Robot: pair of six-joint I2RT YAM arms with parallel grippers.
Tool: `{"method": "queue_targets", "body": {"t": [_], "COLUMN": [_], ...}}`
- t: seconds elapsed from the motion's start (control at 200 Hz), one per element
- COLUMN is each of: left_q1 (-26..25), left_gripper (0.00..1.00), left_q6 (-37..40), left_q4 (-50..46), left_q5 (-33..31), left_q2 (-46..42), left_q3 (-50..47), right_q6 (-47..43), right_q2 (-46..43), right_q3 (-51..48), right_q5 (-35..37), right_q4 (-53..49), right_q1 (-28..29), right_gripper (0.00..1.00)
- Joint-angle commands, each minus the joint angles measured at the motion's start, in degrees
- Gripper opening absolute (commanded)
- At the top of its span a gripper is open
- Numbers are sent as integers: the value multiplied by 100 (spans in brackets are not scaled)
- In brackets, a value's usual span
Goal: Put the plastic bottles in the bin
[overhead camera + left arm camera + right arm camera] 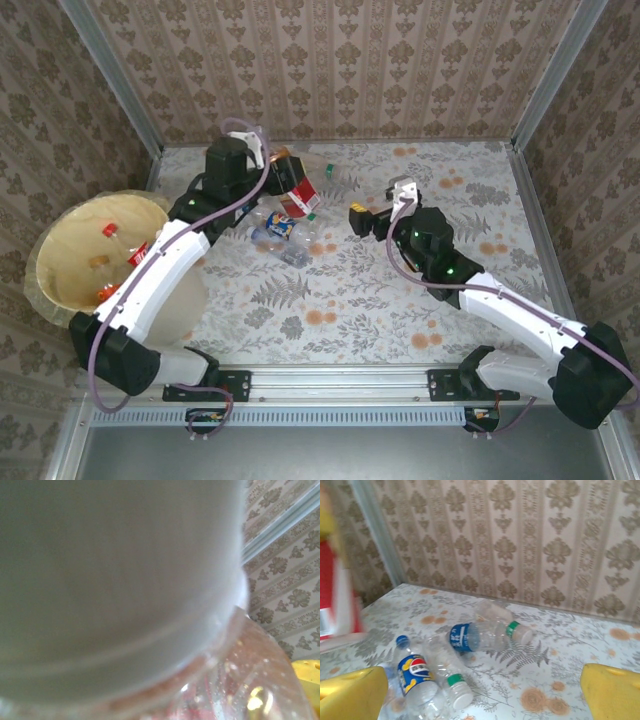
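One red bottle (302, 192) is up off the table (400, 300), clamped in the jaws of the left gripper (278, 172) near the far wall. The left wrist camera sits so close that the bottle is mostly a grey blur with clear plastic below. Just nearer than it, a loose cluster of bottles (277, 230) lies on the table. Among them are a Pepsi bottle (415, 680) with a blue cap, a blue-labelled one (480, 636), and some clear ones with green neck rings (labels hard to read). More lie inside the bin (75, 262) at the table's left edge, several showing red. The right gripper (362, 222) hovers to the right of the cluster, its yellow fingers (350, 697) spread wide apart, holding nothing.
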Motion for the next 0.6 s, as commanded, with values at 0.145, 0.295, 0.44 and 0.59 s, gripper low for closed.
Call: {"method": "queue_targets", "body": {"t": [0.145,0.295,0.44,0.59], "left_q1": [239,421,484,495], "left_gripper": [54,55,55,56], "left_q6": [283,607,984,1485], "left_q4": [-425,-988,-1604,-2613], "left_q5": [-102,-521,-1035,-1951], "left_q2": [-756,-1096,-1355,-1423], "left_q3": [-10,176,531,1248], "right_q6": [1211,1740,1890,1965], "right_q2": [224,379,514,628], "right_q3": [-155,-183,-183,-149], "right_q5": [744,773,764,766], "right_q4": [-78,-285,-368,-364], "right_q1": [-572,-866,-967,-1006], "right_gripper": [100,100,100,100]}}
